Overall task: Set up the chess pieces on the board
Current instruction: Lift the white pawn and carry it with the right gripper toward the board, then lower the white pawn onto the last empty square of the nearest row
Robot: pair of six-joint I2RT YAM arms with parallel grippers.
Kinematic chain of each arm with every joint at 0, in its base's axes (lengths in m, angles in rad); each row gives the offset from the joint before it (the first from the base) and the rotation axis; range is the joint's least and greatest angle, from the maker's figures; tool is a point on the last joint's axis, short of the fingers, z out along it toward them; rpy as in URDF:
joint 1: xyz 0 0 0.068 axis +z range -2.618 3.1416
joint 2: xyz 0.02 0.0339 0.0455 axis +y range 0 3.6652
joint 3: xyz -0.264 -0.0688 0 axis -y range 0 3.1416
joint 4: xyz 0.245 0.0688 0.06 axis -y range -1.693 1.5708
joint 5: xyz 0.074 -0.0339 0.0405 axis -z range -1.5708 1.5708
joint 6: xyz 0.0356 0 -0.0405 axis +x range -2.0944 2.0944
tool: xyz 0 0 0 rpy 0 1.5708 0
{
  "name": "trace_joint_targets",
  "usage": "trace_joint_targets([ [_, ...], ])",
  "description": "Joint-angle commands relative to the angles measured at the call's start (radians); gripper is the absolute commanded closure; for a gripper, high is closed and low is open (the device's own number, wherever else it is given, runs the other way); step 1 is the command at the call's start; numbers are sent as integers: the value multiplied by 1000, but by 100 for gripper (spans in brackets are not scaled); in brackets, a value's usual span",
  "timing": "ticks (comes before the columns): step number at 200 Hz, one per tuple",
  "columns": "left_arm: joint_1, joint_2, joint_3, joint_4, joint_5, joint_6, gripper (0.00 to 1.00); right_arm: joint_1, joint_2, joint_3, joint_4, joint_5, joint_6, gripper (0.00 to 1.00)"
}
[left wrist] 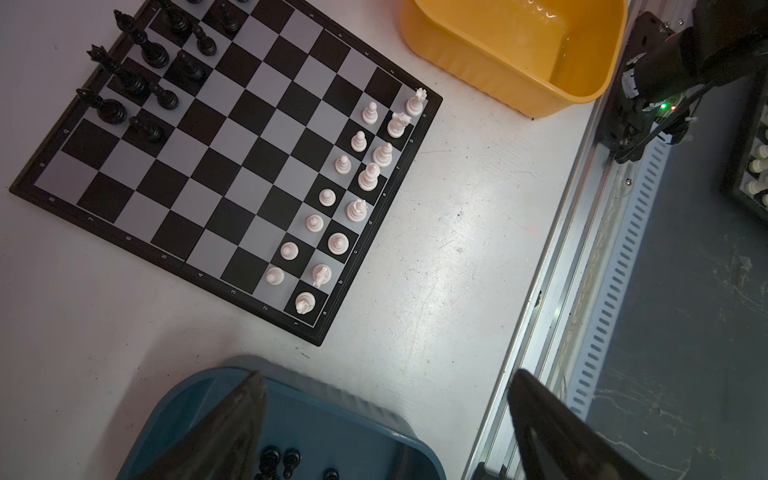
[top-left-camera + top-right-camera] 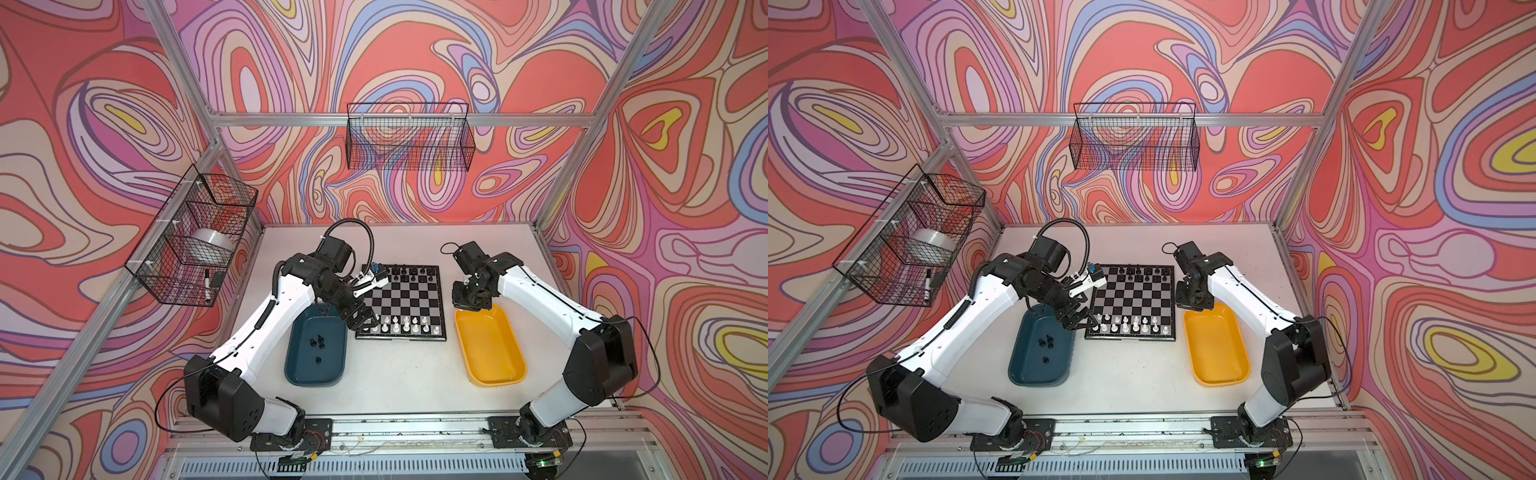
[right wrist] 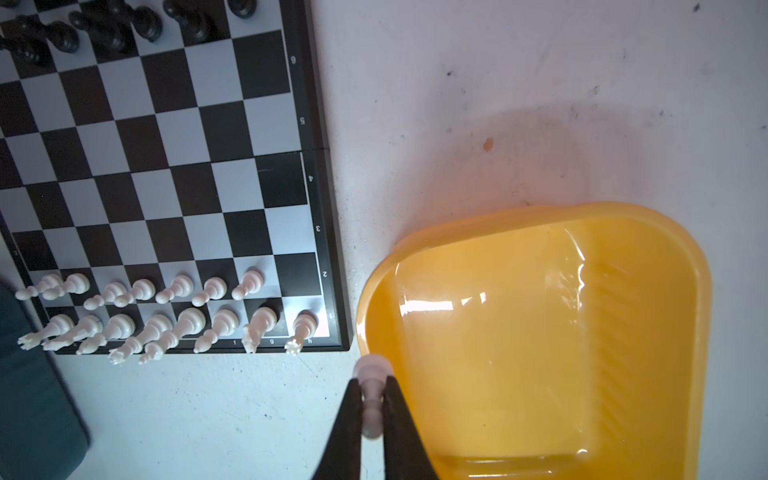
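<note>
Here, the board [image 2: 402, 297] is laid flat at the middle of the white table [image 2: 399, 382] and is shown in both top views. White chess pieces [image 2: 398, 326] are ranged in two rows along its 6 o'clock edge: the outer row is filled, while seven pawns are counted in the inner row and one black square [image 3: 297, 274] at the 3 o'clock end of it is left bare. Black chess pieces [image 2: 405, 272] are gathered along the 12 o'clock edge, in rows only partly filled. A teal tray [image 2: 332, 370] is set at 8 o'clock from the board, just beside it, and a few loose black pieces [image 2: 318, 343] are scattered in it. A yellow tray [image 2: 494, 357] is set at 4 o'clock, near the board but not touching it. The left gripper [image 2: 365, 321] is held near the board's 7 o'clock corner, above the edge of the teal tray; in the left wrist view its fingers [image 1: 237, 419] are seen spread wide apart, with nothing clamped between them. The right gripper [image 2: 471, 305] is held at 3 o'clock from the board, above the 12 o'clock end of the yellow tray. In the right wrist view its jaws are closed on a white pawn [image 3: 371, 376], which is pinched by the stem, with its wider end showing past their ends. A wire basket [image 2: 409, 166] is hung on the back wall at 12 o'clock and a second basket [image 2: 187, 266] on the side wall at 9 o'clock.
</note>
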Motion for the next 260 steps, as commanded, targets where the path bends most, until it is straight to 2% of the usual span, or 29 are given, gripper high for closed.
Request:
trace_joint_targets([
  [1, 6, -25, -10, -6, 16, -2, 8, 23, 36, 42, -11, 4, 11, 90],
  [152, 24, -45, -19, -8, 26, -6, 8, 119, 249, 73, 103, -45, 22, 90],
  [260, 26, -40, -14, -10, 37, -8, 8, 121, 296, 43, 134, -41, 17, 90],
])
